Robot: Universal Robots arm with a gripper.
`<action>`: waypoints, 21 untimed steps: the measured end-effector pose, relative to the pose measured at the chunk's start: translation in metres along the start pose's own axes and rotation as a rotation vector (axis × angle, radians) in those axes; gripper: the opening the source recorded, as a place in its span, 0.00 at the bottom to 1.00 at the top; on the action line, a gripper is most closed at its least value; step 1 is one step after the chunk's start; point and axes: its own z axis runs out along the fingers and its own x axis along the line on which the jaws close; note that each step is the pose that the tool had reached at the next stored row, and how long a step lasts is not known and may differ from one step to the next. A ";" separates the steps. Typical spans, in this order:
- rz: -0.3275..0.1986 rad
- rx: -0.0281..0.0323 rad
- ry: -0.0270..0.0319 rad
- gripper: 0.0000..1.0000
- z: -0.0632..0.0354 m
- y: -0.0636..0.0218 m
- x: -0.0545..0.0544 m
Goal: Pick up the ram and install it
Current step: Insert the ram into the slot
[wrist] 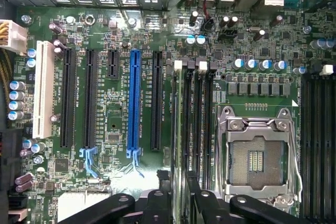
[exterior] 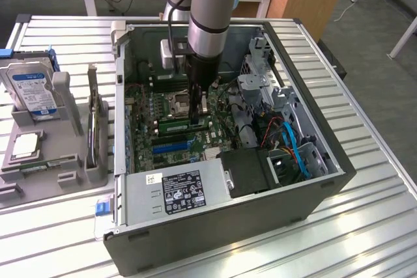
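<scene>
Seemingly the installing step is near its end. The ram [wrist: 178, 129] stands edge-on in a memory slot of the motherboard [wrist: 121, 40], just beside the empty processor socket [wrist: 257, 156]. At the centre of the exterior view the gripper [exterior: 197, 114] hangs low inside the computer case [exterior: 313, 180]. Its fingers [wrist: 164, 184] stand apart, one on each side of the stick, not clamped on it.

I cannot tell whether the stick is pressed fully home. By my judgement, any move from here calls for a straight path that does not nudge its top edge or the white slot latches [wrist: 178, 65].

White lettering runs along the blue slot [wrist: 134, 103], too fine to read. The same goes for the power supply label [exterior: 182, 190] at lower centre and the blue-labelled hard drive [exterior: 32, 89] at upper left.
</scene>
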 end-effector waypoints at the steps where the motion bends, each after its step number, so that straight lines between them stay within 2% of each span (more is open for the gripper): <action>1: 0.000 0.0000 0.0000 0.25 -0.0016 0.0001 0.000; 21: 0.000 0.0000 0.0000 0.25 -0.0505 0.0020 -0.001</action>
